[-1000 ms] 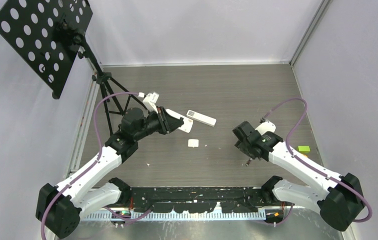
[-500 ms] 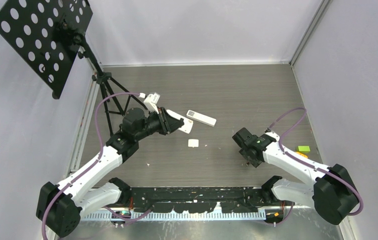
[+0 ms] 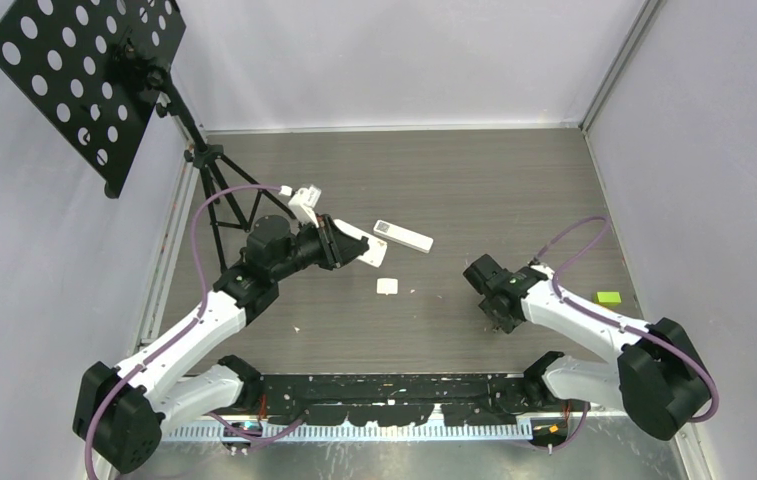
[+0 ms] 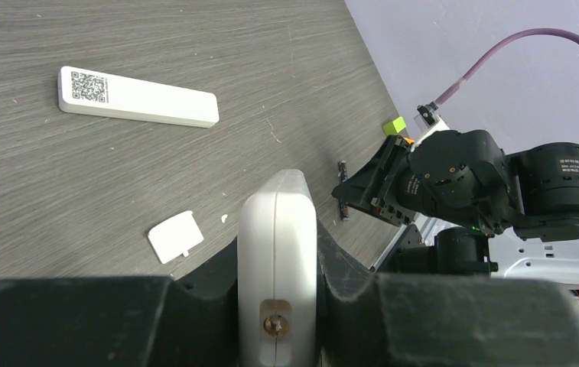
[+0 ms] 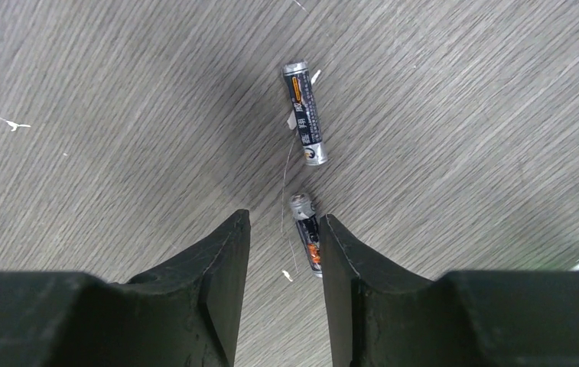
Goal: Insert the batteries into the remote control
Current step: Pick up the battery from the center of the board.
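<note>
Right wrist view alone shows both batteries plainly: the far battery (image 5: 304,113) lies on the table (image 5: 118,92), and the near battery (image 5: 307,233) lies in the narrow, unclosed gap of the right gripper (image 5: 282,222), beside one finger. Left wrist view shows the left gripper (image 4: 277,243) clamping a remote (image 4: 277,199) edge-on, its compartment hidden. A second remote (image 4: 138,97) and a cover (image 4: 175,236) lie apart.

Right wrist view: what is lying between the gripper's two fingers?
In the right wrist view, one battery lies in the gap, close to the finger on the picture's right. The other battery lies farther out on the table.
</note>
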Robot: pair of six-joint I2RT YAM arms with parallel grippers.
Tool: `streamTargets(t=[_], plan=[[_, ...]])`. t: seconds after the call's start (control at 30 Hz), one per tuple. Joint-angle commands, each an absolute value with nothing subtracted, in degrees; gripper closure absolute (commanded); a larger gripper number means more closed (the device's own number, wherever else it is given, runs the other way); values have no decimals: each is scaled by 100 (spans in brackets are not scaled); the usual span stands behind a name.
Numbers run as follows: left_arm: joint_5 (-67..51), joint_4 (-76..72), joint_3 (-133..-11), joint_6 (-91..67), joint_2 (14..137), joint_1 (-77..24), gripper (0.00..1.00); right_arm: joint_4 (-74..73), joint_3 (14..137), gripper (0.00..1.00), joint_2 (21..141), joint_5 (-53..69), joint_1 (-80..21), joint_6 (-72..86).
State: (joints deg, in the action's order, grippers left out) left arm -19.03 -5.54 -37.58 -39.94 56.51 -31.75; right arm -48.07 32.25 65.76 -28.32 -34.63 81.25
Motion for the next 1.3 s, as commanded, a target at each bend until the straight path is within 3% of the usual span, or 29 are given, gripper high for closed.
streamTargets(t=[0.0, 0.17, 0.3, 0.5, 0.8, 1.27], plan=[[-1835, -862, -3791, -3852, 5562, -3160, 100, -4822, 3381, 54, 6753, -2907, -3428, 8409], [-1751, -762, -3820, -3786, 5457, -3164, 100, -4507, 3228, 50, 7048, -2420, -3301, 8732], [-1630, -657, -3825, -3696, 5373, -3157, 100, -4274, 3279, 66, 7183, -2327, -3279, 8681], [-1645, -693, -3902, -3730, 5498, -3152, 100, -4148, 3531, 98, 7400, -2367, -3278, 8398], [-1806, -1744, -3666, -4431, 5685, -3163, 100, -2862, 4099, 100, 6502, -2331, -3432, 7313], [-1637, -3385, -3159, -6545, 5763, -3164, 100, -927, 5765, 100, 6265, -2903, -4939, 5499]])
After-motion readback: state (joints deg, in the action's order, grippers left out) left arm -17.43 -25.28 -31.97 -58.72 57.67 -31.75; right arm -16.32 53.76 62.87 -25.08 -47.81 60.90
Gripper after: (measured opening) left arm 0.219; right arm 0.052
